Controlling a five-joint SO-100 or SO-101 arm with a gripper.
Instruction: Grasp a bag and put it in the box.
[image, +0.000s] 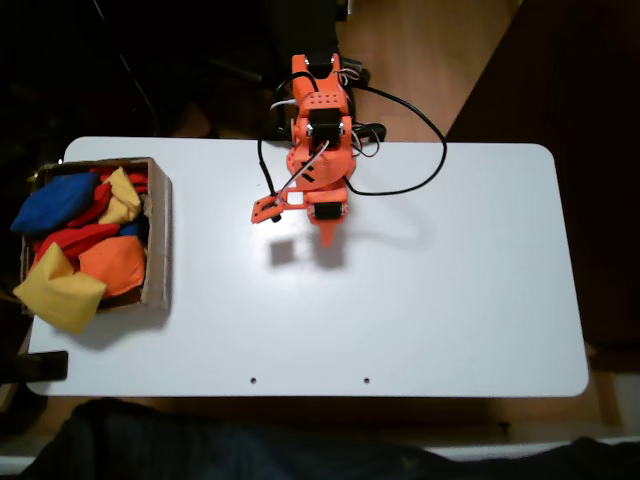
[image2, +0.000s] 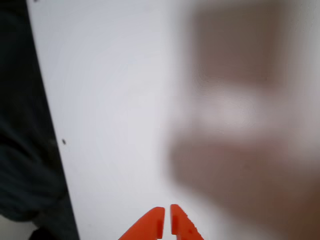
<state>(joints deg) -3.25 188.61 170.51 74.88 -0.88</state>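
Note:
The brown cardboard box (image: 158, 235) sits at the table's left end in the fixed view, holding blue, red, orange and yellow bags. The large yellow bag (image: 58, 290) lies on the box's near left corner, overhanging its rim. My orange gripper (image: 328, 236) hangs over the bare middle of the table, far to the right of the box, with the arm folded back toward its base. In the wrist view the gripper (image2: 167, 222) has its two fingertips almost touching, with nothing between them, above the white table.
A smaller yellow bag (image: 122, 196) lies among blue and red ones at the back of the box. Black cables (image: 420, 135) loop around the arm's base. A dark cloth (image: 200, 440) lies beyond the table's near edge. A small black block (image: 45, 366) sits at the near left corner.

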